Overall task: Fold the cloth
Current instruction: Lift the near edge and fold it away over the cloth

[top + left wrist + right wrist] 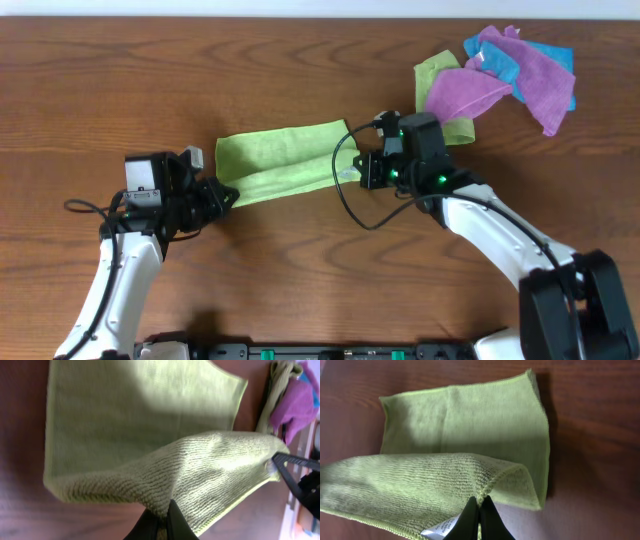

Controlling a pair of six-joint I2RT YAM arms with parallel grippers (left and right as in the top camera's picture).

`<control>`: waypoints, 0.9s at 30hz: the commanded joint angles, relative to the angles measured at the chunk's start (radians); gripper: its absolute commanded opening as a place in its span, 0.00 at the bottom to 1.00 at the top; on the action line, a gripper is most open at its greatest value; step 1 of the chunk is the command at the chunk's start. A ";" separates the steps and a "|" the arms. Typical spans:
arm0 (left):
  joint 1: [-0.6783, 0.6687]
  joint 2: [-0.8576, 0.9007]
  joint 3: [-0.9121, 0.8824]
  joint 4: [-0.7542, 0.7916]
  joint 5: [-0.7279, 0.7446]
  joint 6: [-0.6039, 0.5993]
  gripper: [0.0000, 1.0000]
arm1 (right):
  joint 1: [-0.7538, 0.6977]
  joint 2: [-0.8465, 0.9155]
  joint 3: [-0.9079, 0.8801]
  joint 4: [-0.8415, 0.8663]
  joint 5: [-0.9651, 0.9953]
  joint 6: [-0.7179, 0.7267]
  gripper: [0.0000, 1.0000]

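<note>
A lime green cloth [285,160] lies stretched across the middle of the wooden table, its near edge lifted and doubled over the rest. My left gripper [226,194] is shut on its near left corner; in the left wrist view the fingers [162,517] pinch the raised fold of the cloth [150,425]. My right gripper [358,170] is shut on the near right corner; in the right wrist view the fingers [480,510] pinch the hem of the cloth [465,425] beside a white care label [440,530].
A pile of other cloths sits at the back right: purple [470,90], blue [500,62] and another green one [440,75]. The purple and green ones also show in the left wrist view [295,405]. A black cable [345,200] loops beside my right arm.
</note>
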 commanded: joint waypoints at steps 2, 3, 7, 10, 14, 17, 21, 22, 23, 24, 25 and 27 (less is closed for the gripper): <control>-0.004 0.065 0.021 0.068 -0.048 -0.027 0.06 | 0.008 0.044 -0.002 0.064 0.016 0.005 0.02; -0.004 0.084 0.021 0.092 -0.048 -0.028 0.06 | 0.008 0.053 -0.002 0.085 0.019 0.007 0.02; -0.004 0.170 0.021 0.212 -0.047 -0.045 0.06 | 0.010 0.091 -0.002 0.158 0.040 0.030 0.02; -0.004 0.212 0.021 0.290 -0.047 -0.066 0.06 | 0.019 0.118 0.000 0.198 0.059 0.031 0.02; -0.004 0.252 0.021 0.388 -0.048 -0.080 0.06 | 0.030 0.154 0.000 0.242 0.097 0.030 0.02; -0.006 0.270 0.021 0.446 -0.044 -0.095 0.06 | 0.030 0.171 0.003 0.268 0.122 0.030 0.02; -0.022 0.285 0.021 0.500 -0.068 -0.095 0.06 | 0.030 0.183 0.020 0.279 0.153 0.030 0.02; -0.024 0.289 0.021 0.507 -0.075 -0.095 0.06 | 0.030 0.185 0.023 0.283 0.156 0.030 0.02; -0.027 0.296 0.021 0.517 -0.084 -0.095 0.06 | 0.030 0.193 0.029 0.291 0.161 0.030 0.02; -0.030 0.301 0.021 0.524 -0.090 -0.095 0.06 | 0.030 0.201 0.035 0.295 0.161 0.029 0.01; -0.032 0.312 0.021 0.540 -0.094 -0.095 0.06 | 0.030 0.214 0.045 0.299 0.161 0.029 0.02; -0.032 0.331 0.021 0.573 -0.097 -0.095 0.06 | 0.030 0.240 0.068 0.298 0.161 0.026 0.01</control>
